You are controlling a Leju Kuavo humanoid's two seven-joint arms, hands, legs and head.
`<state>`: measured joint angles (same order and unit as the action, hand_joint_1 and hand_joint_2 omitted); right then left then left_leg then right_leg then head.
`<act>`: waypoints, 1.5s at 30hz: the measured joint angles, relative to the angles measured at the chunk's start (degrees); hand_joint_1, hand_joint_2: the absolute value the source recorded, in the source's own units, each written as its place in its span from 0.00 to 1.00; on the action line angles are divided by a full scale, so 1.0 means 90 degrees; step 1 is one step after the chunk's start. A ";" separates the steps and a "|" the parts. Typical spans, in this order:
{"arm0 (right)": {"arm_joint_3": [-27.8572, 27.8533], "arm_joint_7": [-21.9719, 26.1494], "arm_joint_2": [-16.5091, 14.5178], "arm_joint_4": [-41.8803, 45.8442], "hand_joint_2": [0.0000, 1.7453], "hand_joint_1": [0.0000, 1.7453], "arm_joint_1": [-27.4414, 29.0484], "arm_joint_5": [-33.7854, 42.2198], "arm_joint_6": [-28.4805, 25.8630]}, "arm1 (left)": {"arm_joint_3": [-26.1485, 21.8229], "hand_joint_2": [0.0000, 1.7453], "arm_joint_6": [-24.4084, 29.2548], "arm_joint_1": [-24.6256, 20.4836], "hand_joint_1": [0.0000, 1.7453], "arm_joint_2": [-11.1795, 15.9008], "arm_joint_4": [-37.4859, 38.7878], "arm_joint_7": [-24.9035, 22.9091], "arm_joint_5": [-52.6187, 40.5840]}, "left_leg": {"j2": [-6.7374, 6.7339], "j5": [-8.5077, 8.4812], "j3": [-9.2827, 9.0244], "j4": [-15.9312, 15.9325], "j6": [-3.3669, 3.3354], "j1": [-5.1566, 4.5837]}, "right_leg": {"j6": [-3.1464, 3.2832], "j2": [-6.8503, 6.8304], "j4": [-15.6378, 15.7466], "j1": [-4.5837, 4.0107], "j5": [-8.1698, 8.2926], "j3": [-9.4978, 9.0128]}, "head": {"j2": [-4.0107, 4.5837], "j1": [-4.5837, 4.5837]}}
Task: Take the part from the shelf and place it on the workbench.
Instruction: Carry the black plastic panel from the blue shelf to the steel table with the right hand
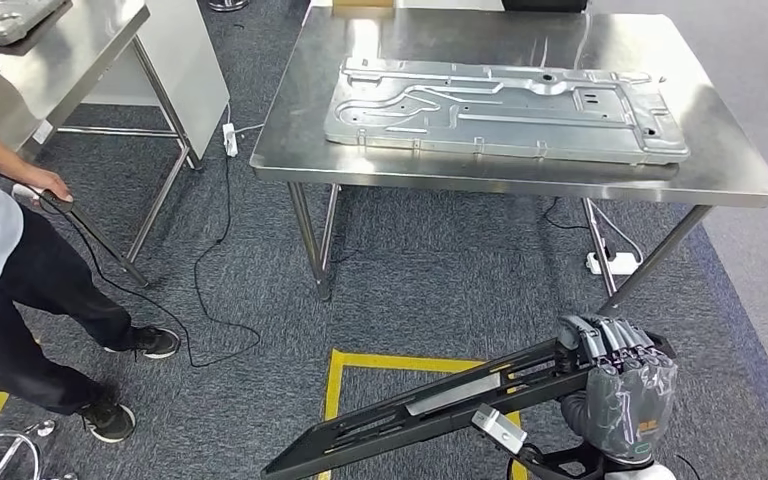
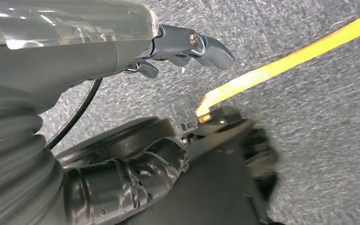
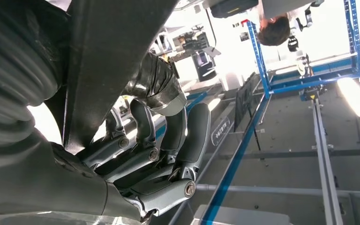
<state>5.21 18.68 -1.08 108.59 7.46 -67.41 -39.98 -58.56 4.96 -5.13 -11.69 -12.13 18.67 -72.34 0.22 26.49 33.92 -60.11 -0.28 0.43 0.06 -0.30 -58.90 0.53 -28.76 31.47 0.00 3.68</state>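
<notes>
My right hand (image 1: 620,385) grips one end of a long, flat black part (image 1: 440,405), low at the right in the head view. The part slants down to the left above the carpet and carries a silver plate along its middle. In the right wrist view the dark fingers (image 3: 159,154) wrap around the black part (image 3: 112,61). The steel workbench (image 1: 460,175) stands ahead, beyond the part. My left hand (image 2: 187,44) hangs over the carpet with nothing in its fingers.
A large pressed metal panel (image 1: 505,108) covers much of the workbench top. A person (image 1: 0,260) stands at the left holding a cable, beside a second steel table (image 1: 70,55). Yellow floor tape (image 1: 360,362) and cables (image 1: 200,290) lie on the carpet.
</notes>
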 joint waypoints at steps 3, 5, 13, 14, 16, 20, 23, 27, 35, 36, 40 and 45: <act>-0.0016 0.0030 -0.0015 0.0019 1.00 1.00 -0.0013 -0.0033 0.0000 | 0.0001 1.00 -0.0012 -0.0001 0.00 -0.0001 0.0000 -0.0007 -0.0002 | 0.0007 0.0003 -0.0065 0.0151 -0.0084 -0.0011 | -0.0101 -0.0001 0.0013 -0.0012 -0.0022 -0.0008 | 0.0000 -0.0001; -0.0032 0.0049 -0.0024 0.0058 1.00 1.00 -0.0029 -0.0052 0.0000 | 0.0001 1.00 -0.0027 0.0006 0.00 -0.0002 0.0000 -0.0013 -0.0004 | 0.0007 -0.0020 -0.0125 0.0230 -0.0160 0.0017 | -0.0166 0.0004 -0.0154 -0.0004 -0.0152 0.0044 | 0.0000 0.0007; -0.0076 0.0061 -0.0026 0.0123 1.00 1.00 -0.0073 -0.0064 0.0000 | 0.0001 1.00 -0.0046 0.0003 0.00 -0.0012 0.0000 -0.0041 -0.0008 | 0.0027 0.0065 -0.0235 0.0234 -0.0208 0.0023 | -0.0257 0.0016 -0.0866 0.0066 -0.0086 0.0579 | 0.0000 0.0016; -0.0078 0.0064 -0.0027 0.0140 1.00 1.00 -0.0093 -0.0067 0.0000 | 0.0001 1.00 -0.0047 0.0000 0.00 -0.0013 0.0000 -0.0043 -0.0013 | 0.0033 0.0093 -0.0240 0.0209 -0.0180 0.0010 | -0.0236 0.0020 -0.0455 0.0058 0.0083 0.0403 | 0.0000 0.0016; -0.0087 0.0075 -0.0027 0.0175 1.00 1.00 -0.0140 -0.0071 0.0000 | 0.0001 1.00 -0.0049 -0.0008 0.00 -0.0015 0.0000 -0.0048 -0.0020 | 0.0035 0.0121 -0.0225 0.0187 -0.0116 -0.0014 | -0.0181 0.0032 -0.0076 0.0034 0.0165 0.0251 | 0.0000 0.0012; -0.0117 0.0026 -0.0024 0.0236 1.00 1.00 -0.0249 -0.0087 0.0000 | 0.0002 1.00 -0.0052 -0.0020 0.00 -0.0013 0.0000 -0.0060 -0.0030 | 0.0025 0.0239 -0.0179 0.0058 0.0015 -0.0014 | -0.0028 0.0040 -0.0010 0.0053 0.0170 0.0216 | 0.0000 0.0004; -0.0117 -0.0121 0.0018 0.0277 1.00 1.00 -0.0401 -0.0135 0.0000 | 0.0005 1.00 -0.0056 -0.0024 0.00 -0.0012 0.0000 -0.0061 -0.0042 | 0.0014 0.0761 0.0331 -0.1008 0.0081 0.0008 | 0.0061 0.0020 0.0017 0.0055 0.0154 0.0171 | 0.0000 -0.0003; -0.0117 -0.0377 0.0190 0.0277 1.00 1.00 -0.0596 -0.0187 0.0002 | 0.0008 1.00 -0.0061 -0.0018 0.00 -0.0010 0.0000 -0.0063 -0.0051 | 0.0012 0.0569 0.0624 -0.1370 0.0089 0.0018 | 0.0074 0.0022 0.0014 0.0035 0.0110 0.0111 | 0.0000 -0.0004; -0.0117 -0.0603 0.0469 0.0277 1.00 1.00 -0.0850 -0.0186 0.0002 | 0.0019 1.00 -0.0087 -0.0027 0.00 -0.0009 0.0000 -0.0075 -0.0067 | 0.0015 -0.0047 -0.0053 0.0194 -0.0160 -0.0012 | -0.0167 0.0027 -0.0083 0.0012 -0.0041 0.0080 | 0.0000 0.0003; -0.0117 -0.0633 0.0506 0.0275 1.00 1.00 -0.0881 -0.0182 0.0002 | 0.0021 1.00 -0.0096 -0.0029 0.00 -0.0010 0.0000 -0.0075 -0.0070 | 0.0013 -0.0056 -0.0078 0.0227 -0.0201 0.0000 | -0.0198 0.0028 -0.0280 0.0021 -0.0158 0.0168 | 0.0000 0.0005; -0.0117 -0.0728 0.0615 0.0230 1.00 1.00 -0.0962 -0.0156 0.0002 | 0.0047 1.00 -0.0126 -0.0044 0.00 -0.0011 0.0000 -0.0075 -0.0104 | 0.0012 -0.0019 -0.0113 0.0237 -0.0276 0.0004 | -0.0270 0.0030 -0.1718 0.0043 -0.0701 0.0956 | 0.0000 0.0009; -0.0117 -0.0848 0.0753 0.0138 1.00 1.00 -0.1127 -0.0132 0.0002 | 0.0072 1.00 -0.0149 -0.0038 0.00 -0.0012 0.0000 -0.0075 -0.0120 | 0.0030 0.0118 -0.0213 0.0170 -0.0191 -0.0009 | -0.0244 0.0030 -0.0443 0.0072 0.0207 0.0492 | 0.0000 0.0011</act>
<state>4.15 11.05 5.70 109.83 -2.68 -68.59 -39.95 -57.92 3.62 -5.47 -11.80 -12.13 17.99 -73.41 0.49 27.55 32.00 -58.59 -2.00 0.36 -2.13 -0.03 -62.89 1.17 -26.90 35.90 0.00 3.78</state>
